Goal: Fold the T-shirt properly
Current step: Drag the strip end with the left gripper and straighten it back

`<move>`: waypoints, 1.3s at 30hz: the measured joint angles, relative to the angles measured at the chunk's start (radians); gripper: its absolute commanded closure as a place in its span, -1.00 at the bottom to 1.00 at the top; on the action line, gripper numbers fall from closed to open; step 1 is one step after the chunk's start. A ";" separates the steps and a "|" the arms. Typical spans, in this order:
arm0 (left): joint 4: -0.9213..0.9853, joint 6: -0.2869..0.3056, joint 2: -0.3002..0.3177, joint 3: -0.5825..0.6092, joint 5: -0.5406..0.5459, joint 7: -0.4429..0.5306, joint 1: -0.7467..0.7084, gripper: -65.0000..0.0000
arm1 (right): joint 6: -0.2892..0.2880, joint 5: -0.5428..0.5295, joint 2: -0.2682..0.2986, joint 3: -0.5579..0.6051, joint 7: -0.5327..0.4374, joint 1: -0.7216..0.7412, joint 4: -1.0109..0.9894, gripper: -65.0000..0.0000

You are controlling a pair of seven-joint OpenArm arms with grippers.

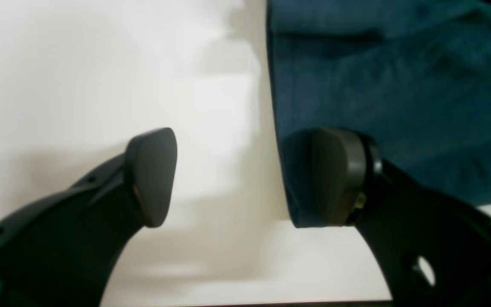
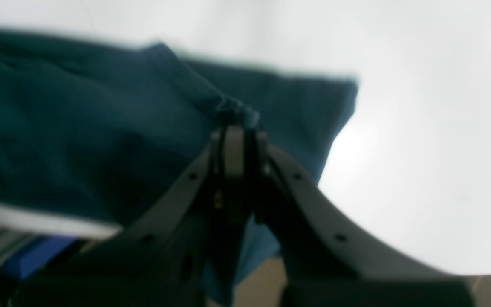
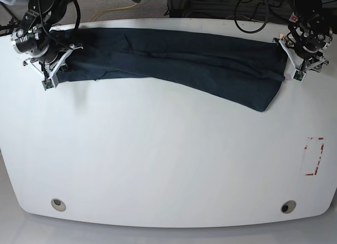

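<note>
Plainly, a pinch of cloth is being held between the closed jaws of the right gripper (image 2: pixel 238 128), at the end of the T-shirt (image 3: pixel 174 60) lying on the base view's left. The left gripper (image 1: pixel 245 177) is being kept wide apart at the other end, one finger (image 1: pixel 337 175) set over the shirt's edge and the other over bare table, with nothing gripped. The shirt is being stretched as a long, narrow band across the far part of the table (image 3: pixel 168 165), one corner sagging toward the near side by the left gripper.

For the step in hand, judged to be the taking of both ends, the left jaws are best being lowered onto the hem corner so that all layers are caught together, and the band is best being kept taut and level.

The table is being seen as white and smooth, with two round holes (image 3: pixel 59 204) near its front edge and red marks (image 3: pixel 314 156) on its right. Cables (image 3: pixel 247 12) are being glimpsed on the floor beyond.
</note>
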State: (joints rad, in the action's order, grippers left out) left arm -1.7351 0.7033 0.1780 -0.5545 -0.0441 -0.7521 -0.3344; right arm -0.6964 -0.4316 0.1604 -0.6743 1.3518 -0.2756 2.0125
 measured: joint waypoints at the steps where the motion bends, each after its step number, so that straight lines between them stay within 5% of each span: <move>1: 0.004 -0.001 0.000 0.000 0.000 0.003 0.000 -0.38 | -0.001 -0.016 -0.002 0.002 -0.002 -0.013 -0.001 1.00; 7: -0.002 -0.002 0.000 -0.002 0.004 0.005 -0.002 -0.38 | -0.001 -0.024 -0.006 0.003 -0.017 -0.041 -0.003 0.93; 14: -0.098 -0.003 -0.006 -0.002 0.000 -0.007 -0.002 -0.39 | -0.002 0.034 -0.013 -0.038 -0.121 -0.039 -0.058 -0.24; 18: -0.142 -0.002 -0.048 -0.004 0.000 -0.013 0.029 -0.41 | 0.000 0.061 -0.010 -0.079 -0.118 -0.040 -0.054 -0.57; 30: -0.099 0.001 -0.135 0.005 -0.005 -0.014 0.227 -0.63 | -0.001 -0.276 -0.009 -0.126 -0.118 -0.138 -0.031 -0.57; 39: 0.118 -0.002 -0.115 0.097 -0.011 -0.014 0.356 -0.64 | -0.001 -0.282 -0.010 -0.006 -0.127 -0.130 -0.067 -0.57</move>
State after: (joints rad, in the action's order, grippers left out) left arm -1.6173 0.7010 0.0628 -0.4576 -0.0551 -0.7666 0.0216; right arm -0.6975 -0.7136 0.1505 -0.6800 1.2251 -0.4061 1.9453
